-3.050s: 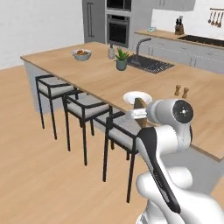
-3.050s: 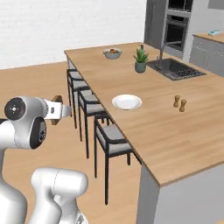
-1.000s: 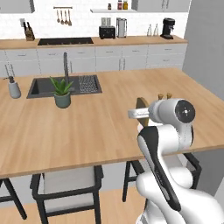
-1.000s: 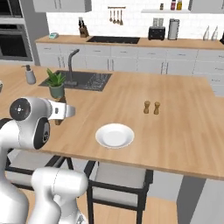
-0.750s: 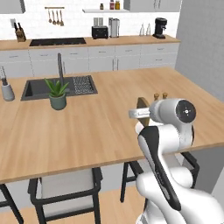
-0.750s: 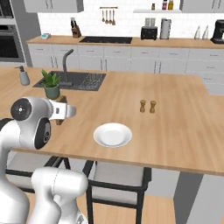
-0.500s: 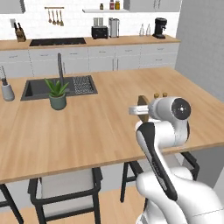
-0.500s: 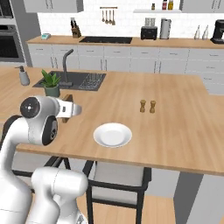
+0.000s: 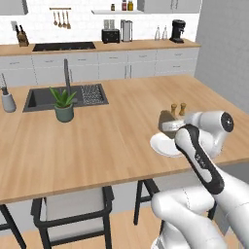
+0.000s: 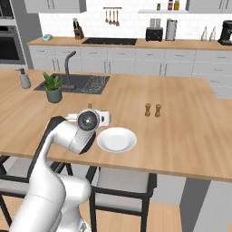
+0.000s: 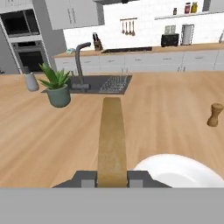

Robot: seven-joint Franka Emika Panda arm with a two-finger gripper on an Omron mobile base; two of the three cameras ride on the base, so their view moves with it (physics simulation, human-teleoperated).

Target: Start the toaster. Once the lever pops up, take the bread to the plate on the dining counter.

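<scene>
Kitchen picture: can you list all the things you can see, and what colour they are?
dining counter: one, light wood, across the middle.
plate: one, white, near the counter's front edge.
bread: one slice, tan, held in the gripper beside the plate.
shakers: two, brown, past the plate.
potted plant: one, green in a grey pot, by the sink.
sink: one, dark, with a grey tap.
toaster: one, black, on the back counter.
stools: dark-legged, under the counter.
gripper: one, dark, shut on the bread.
</scene>
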